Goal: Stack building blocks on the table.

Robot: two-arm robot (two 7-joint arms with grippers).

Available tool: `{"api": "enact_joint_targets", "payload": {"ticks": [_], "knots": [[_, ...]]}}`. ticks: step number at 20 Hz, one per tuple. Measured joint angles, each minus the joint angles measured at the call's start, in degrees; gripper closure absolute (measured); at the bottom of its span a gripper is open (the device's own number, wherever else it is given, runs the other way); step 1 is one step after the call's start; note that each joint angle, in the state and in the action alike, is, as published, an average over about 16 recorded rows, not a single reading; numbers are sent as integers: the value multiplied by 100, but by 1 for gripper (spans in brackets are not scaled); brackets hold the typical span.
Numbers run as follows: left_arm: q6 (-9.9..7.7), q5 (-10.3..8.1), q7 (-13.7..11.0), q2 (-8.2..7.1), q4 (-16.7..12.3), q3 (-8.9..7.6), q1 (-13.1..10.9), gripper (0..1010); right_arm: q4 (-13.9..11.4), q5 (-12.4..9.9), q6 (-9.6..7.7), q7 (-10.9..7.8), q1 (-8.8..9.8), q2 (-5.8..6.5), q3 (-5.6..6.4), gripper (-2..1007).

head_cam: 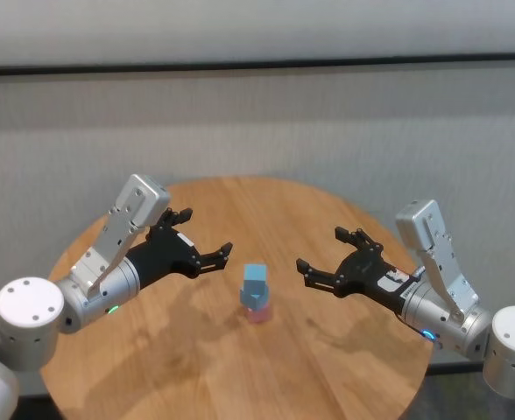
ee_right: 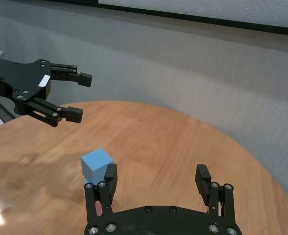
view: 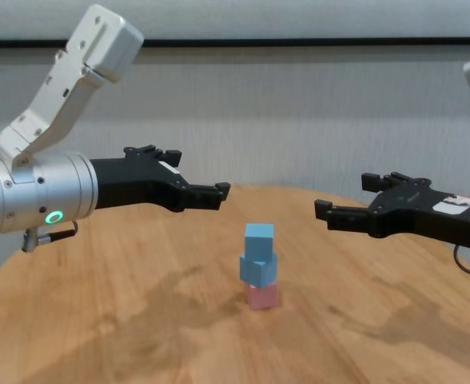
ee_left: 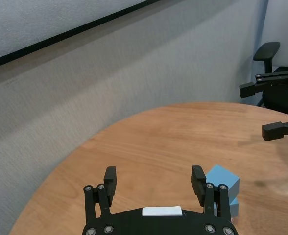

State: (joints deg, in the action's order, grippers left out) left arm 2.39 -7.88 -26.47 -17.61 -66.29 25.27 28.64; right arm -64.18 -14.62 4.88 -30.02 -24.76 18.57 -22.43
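The three building blocks stand as one stack near the middle of the table: the pink block at the bottom, a light blue block on it, and a second light blue block on top, turned a little askew. My left gripper is open and empty, hovering to the left of the stack. My right gripper is open and empty, hovering to the right of it. Neither touches the blocks. The top blue block also shows in the left wrist view and the right wrist view.
The round table ends well behind the stack, with a grey wall beyond. A black office chair stands off the table in the left wrist view.
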Motion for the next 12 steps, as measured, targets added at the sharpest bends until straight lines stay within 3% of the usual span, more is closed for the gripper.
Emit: {"api": "enact_joint_targets", "payload": {"ticks": [12], "knots": [[11, 0, -3, 15, 16, 14, 1, 10, 0, 0, 0, 0, 0, 0, 0, 0]]}}
